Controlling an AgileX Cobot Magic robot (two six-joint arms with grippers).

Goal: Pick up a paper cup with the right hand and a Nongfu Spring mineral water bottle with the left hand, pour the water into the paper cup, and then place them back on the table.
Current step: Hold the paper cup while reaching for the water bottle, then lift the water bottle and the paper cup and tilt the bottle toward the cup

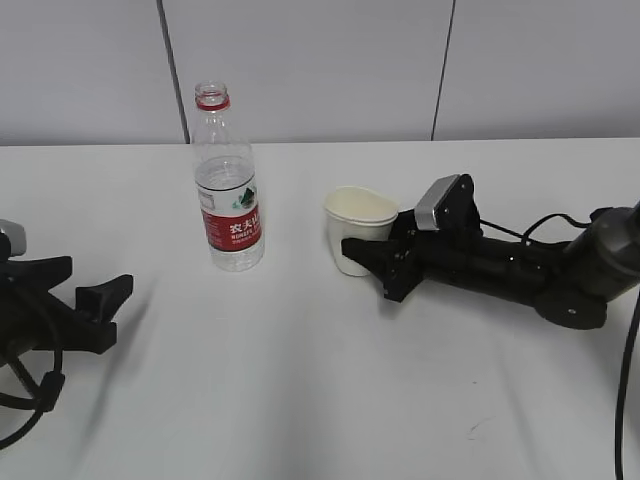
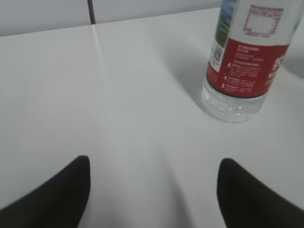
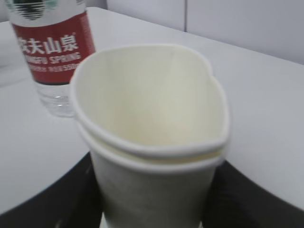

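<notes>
The right gripper [image 1: 362,247] has its fingers either side of the cup [image 1: 358,228], which stands on the table [image 1: 300,400] right of centre. In the right wrist view the cup's rim [image 3: 152,147] is squashed out of round, w/ what looks like a doubled rim, so the fingers appear closed on it and pressing. To do this step well, the grip should be no tighter than needed: paper crumples, and a bent mouth makes a poorer target for pouring. Lift straight up, keep the cup level.

The left gripper [image 1: 95,300] sits low at the near left, spread open and empty, w/ bare table between its fingers. The bottle [image 1: 227,180] stands upright, cap off, partly full, farther back and right of it, well apart. Cup and bottle are near but not touching, so a sideways swing could tip the bottle. Nothing else lies between them.
</notes>
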